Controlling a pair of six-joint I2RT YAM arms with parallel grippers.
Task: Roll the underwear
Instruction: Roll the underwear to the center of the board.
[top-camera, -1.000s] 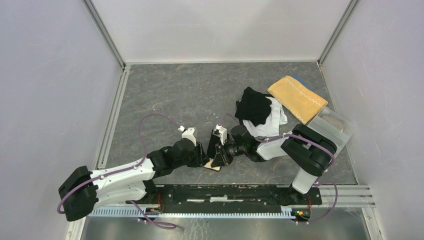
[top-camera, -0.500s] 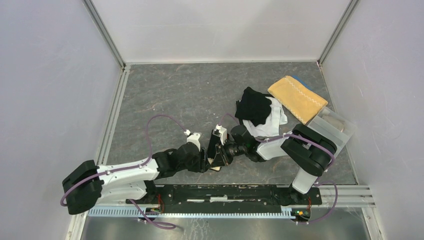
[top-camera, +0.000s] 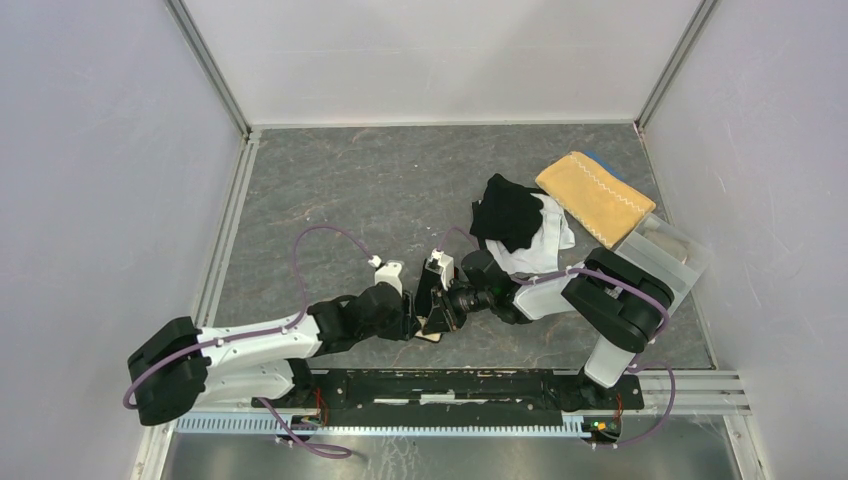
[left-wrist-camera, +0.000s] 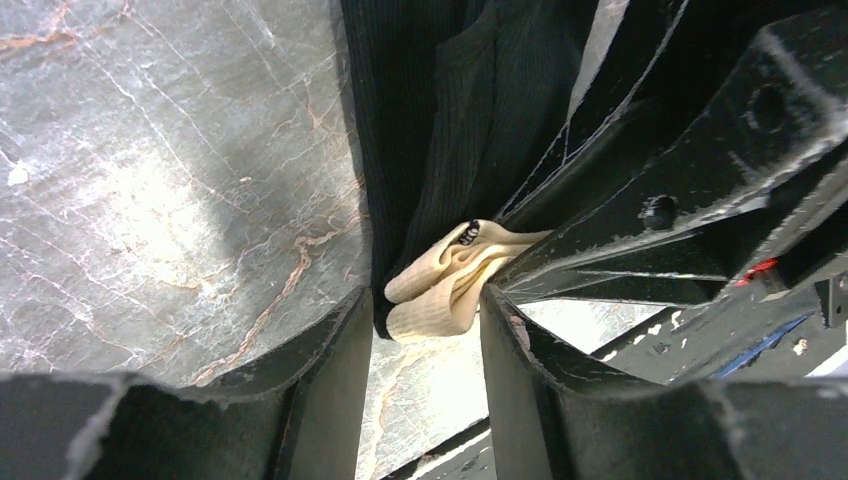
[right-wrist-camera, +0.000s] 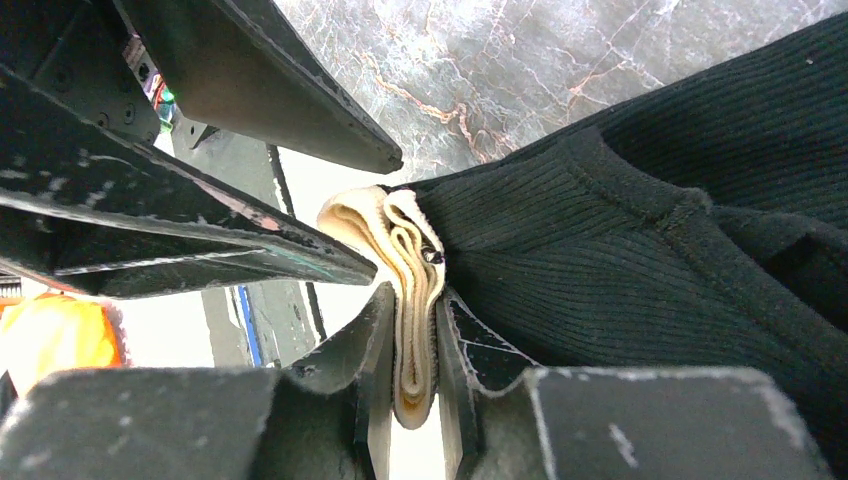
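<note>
Right gripper (right-wrist-camera: 415, 295): narrow pinch on folded beige underwear (right-wrist-camera: 375, 225), black ribbed underwear (right-wrist-camera: 600, 230) bunched against it. Left gripper (left-wrist-camera: 425, 300): jaws partway apart, straddling end of beige fold, no clamp. Held bundle well apart from yellow towel (top-camera: 597, 197), toward near left. Black-over-white underwear pile (top-camera: 505, 212) just left of towel.
</note>
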